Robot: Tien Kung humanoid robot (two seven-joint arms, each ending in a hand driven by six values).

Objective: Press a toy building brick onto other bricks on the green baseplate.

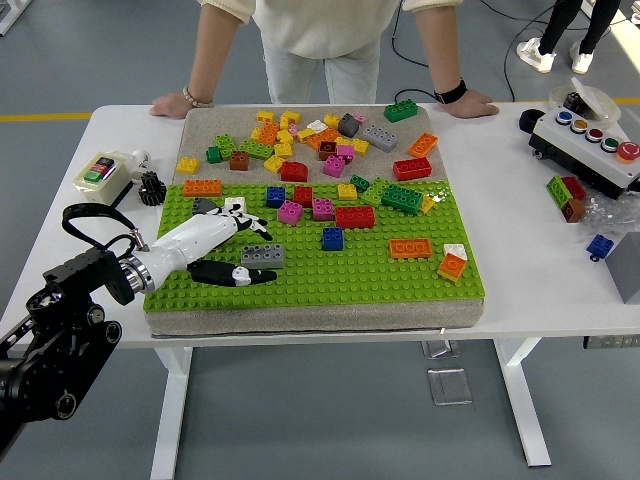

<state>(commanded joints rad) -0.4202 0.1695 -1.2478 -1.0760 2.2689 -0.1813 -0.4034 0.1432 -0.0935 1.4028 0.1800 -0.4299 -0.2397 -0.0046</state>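
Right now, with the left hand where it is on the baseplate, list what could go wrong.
1. The left hand has its fingers spread around the grey brick; a misaligned press could probably skid it across the green baseplate instead of seating it.
2. The white brick and a small grey brick sit right behind the fingers and could get knocked.
3. The person's hands rest on the table's far edge, close to the loose bricks.
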